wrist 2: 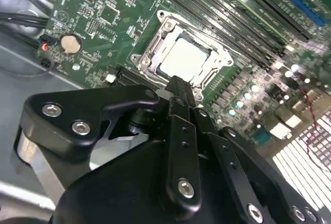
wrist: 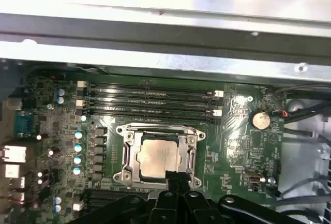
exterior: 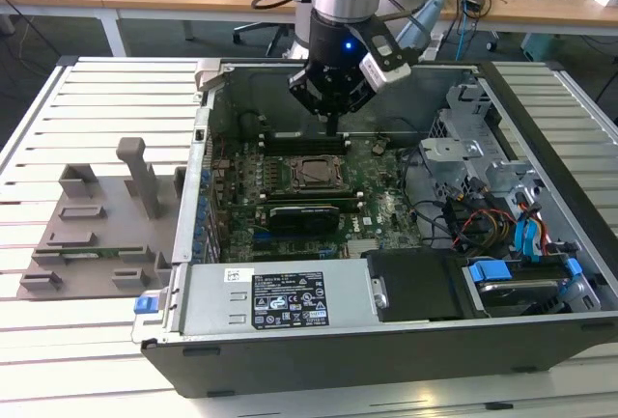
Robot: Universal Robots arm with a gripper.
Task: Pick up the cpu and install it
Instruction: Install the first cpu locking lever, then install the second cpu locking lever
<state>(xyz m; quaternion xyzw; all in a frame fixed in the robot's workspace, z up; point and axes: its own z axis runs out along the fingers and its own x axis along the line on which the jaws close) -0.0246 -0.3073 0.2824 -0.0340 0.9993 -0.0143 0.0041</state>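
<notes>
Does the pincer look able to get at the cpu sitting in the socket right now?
Probably yes. The cpu lies uncovered in the socket frame, and the pincer hangs well above it with nothing between them.

I see the cpu (wrist: 158, 158) with a smooth, pale metal top, faintly shiny, in a bright metal socket frame (wrist: 125, 154). The gripper (wrist 2: 178, 92) looks matt black. The motherboard (wrist: 243, 146) is glossy green; the holder tray (exterior: 97, 235) dull grey plastic.

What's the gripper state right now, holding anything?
Gripper: shut, holding nothing, fingertips well above the cpu, which sits in the socket.
</notes>
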